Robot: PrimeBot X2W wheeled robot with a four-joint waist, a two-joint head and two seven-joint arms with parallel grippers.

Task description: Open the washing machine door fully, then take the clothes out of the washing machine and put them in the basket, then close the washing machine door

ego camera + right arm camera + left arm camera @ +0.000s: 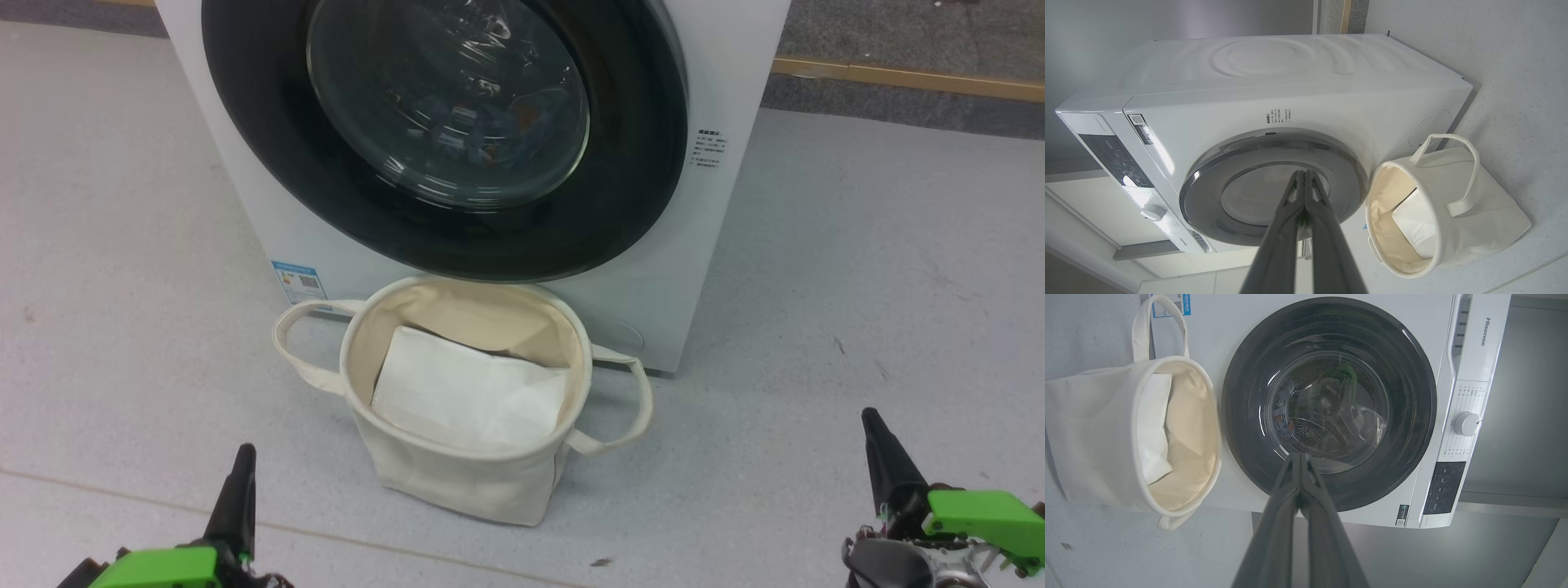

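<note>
Left gripper [242, 461]: clenched, fingers pressed together with nothing between them; we see it at the lower left of the head frame, tips pointing up the picture.
Right gripper [873, 429]: clenched and empty too, at the lower right of the head frame, well apart from the basket.
Wrist views: in each one our closed fingers rise from the bottom centre, and their tips lie over the door in the picture.
Basket [347, 384]: cream canvas, upright on the floor at the lower centre of the head frame, between our two grippers and farther up the picture. It stands just in front of the washer, under the door, with one loop handle out to each side.
Sheet [469, 392]: plain white, folded, lying inside the basket.
Door [269, 147]: shut against the washer front, at the upper centre of the head frame; it has a wide black rim around domed glass.
Clothes [482, 122]: inside the drum behind the glass. We make out blue and orange patches through the reflections, no more.
Washer [718, 82]: white, with its top cut off by the upper edge of the head frame.
Label [299, 282]: blue, low on the washer front, just above the basket's left handle in the picture.
Dial [1466, 424]: white, at the right of the left wrist frame, with a dark panel [1443, 488] below it.
Floor [857, 269]: pale grey and speckled.
</note>
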